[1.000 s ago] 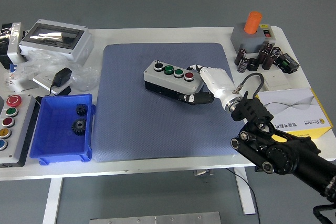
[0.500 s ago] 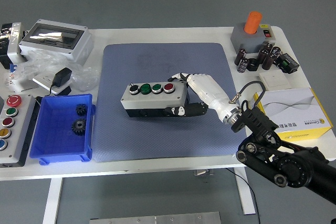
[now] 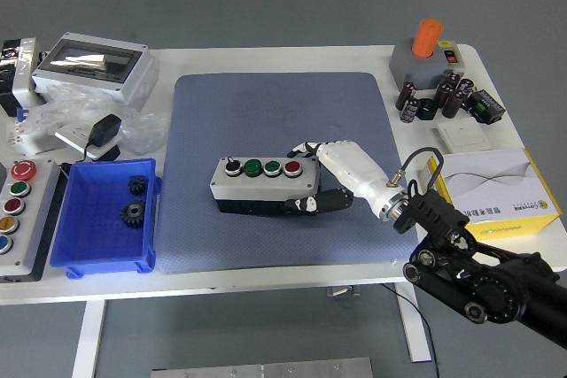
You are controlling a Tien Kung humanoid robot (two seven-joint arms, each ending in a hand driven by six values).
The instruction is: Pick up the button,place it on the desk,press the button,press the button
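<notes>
The button box (image 3: 263,182) is a grey box with a black base, a black switch, two green buttons and a red button on top. It is held just above the blue mat (image 3: 283,112) near the mat's middle front. My right hand (image 3: 310,176) comes in from the lower right and is shut on the box's right end, white fingers (image 3: 306,147) over the top rear and the thumb along the front side. My left arm is out of view.
A blue bin (image 3: 106,219) with two black gears sits at left. A second button panel (image 3: 18,214) lies at the far left edge. A grey enclosure (image 3: 93,64) stands back left. A yellow-white carton (image 3: 492,188), capacitors (image 3: 434,99) and an orange-knob box (image 3: 425,50) are at right.
My right hand has carried the button box from the mat's back middle toward the left and front, turning it level; in the last half second it shifted slightly right and lower.
</notes>
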